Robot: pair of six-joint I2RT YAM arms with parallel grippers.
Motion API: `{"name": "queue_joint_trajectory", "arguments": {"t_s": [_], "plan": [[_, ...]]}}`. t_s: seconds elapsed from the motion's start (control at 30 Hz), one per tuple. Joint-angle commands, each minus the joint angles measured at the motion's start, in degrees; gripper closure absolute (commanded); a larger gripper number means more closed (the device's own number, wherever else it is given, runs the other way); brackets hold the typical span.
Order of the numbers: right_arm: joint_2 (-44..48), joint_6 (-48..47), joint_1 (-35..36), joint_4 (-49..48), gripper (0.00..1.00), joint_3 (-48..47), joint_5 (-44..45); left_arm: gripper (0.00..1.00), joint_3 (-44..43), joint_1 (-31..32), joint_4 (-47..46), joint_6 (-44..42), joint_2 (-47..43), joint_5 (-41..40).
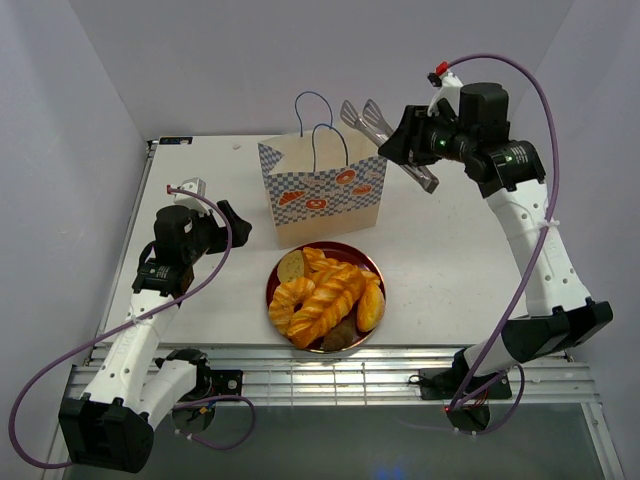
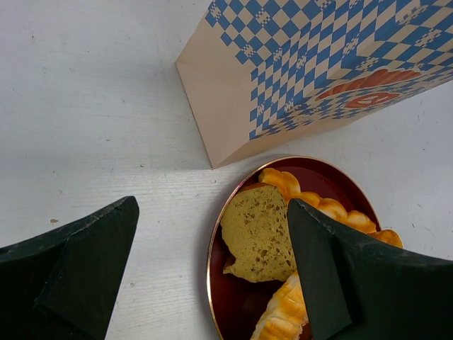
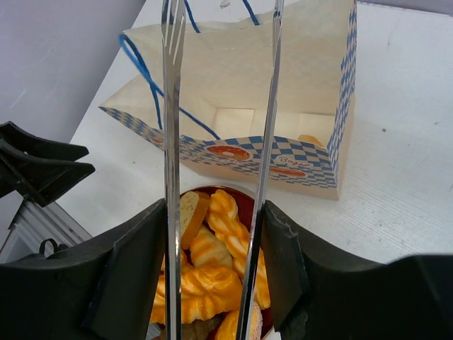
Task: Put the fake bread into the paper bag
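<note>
Bread lay heaped on a red plate just before the paper bag. Right gripper grasped tongs above that bag; left gripper gaped wide beside it.

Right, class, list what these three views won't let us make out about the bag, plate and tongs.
- Bag floor: top view, hidden by its own front wall; the right wrist view shows only part of it.
- Tongs tips: right wrist view, cut off by the top edge.
- Plate right side: left wrist view, behind a finger of the left gripper.
- Dark pieces at the plate's near rim: top view, too small to name.
</note>
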State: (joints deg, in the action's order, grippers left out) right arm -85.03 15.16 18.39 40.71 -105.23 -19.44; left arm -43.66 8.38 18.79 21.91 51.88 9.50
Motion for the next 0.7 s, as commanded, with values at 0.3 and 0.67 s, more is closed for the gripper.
{"name": "queue_joint_trajectory", "arguments": {"t_s": [0.3,0.67], "plan": [[21.1,-5.9,0.0,5.8,0.39,13.3,-0.3,0.04,-1.1,0.1,-1.0,-0.6,-0.9,-1.3],[37.0,-5.4,0.0,8.5,0.39,34.5,-3.2,0.04,-1.1,0.1,-0.9,-0.6,-1.3,-1.8]]}}
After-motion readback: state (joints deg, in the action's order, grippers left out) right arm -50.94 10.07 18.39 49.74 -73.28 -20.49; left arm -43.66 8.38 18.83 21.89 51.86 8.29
